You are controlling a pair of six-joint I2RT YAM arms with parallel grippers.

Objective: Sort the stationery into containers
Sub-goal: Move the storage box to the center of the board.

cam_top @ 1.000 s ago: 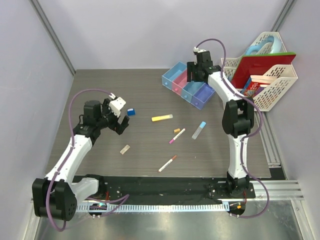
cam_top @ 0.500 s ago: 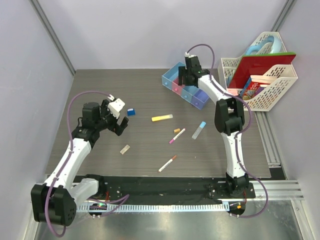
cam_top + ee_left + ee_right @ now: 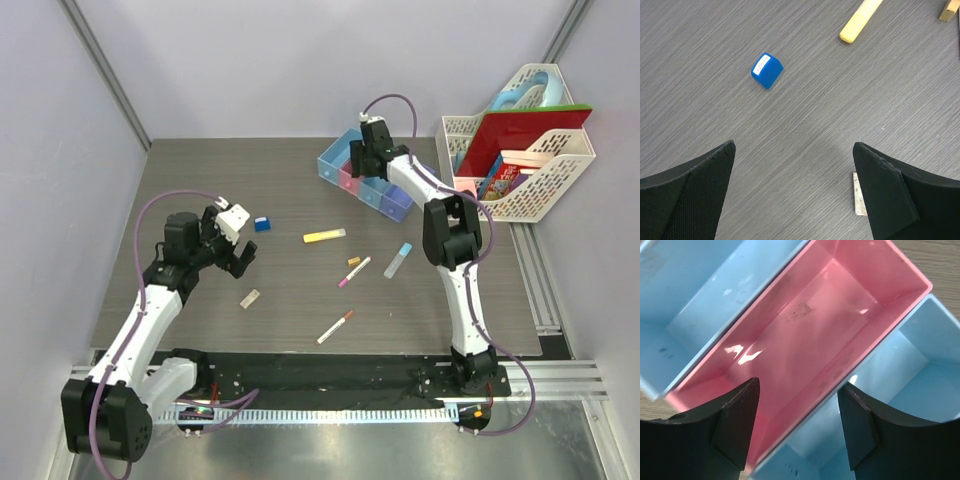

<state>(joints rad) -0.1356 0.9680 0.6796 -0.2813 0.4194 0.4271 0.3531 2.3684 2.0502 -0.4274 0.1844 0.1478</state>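
right gripper (image 3: 799, 385) is hanging with its jaws spread over the pink bin (image 3: 805, 325) in the row of bins (image 3: 330, 167). left gripper (image 3: 794, 150) is gaping wide, well left of that row, just by the blue cube (image 3: 766, 70) lying on the table (image 3: 840, 100).

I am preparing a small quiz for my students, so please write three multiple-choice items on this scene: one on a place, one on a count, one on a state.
1. What lies right below the right jaws?
A. purple bin
B. pink bin
C. white basket

2. How many thin white pens lie on the table?
A. one
B. two
C. four

3. How do the left jaws stand?
A. open, empty
B. shut on a pen
C. shut on an eraser

Key:
1 B, the right wrist view shows the pink bin between the jaws.
2 B, the top view shows two.
3 A, they are wide apart with nothing between them.
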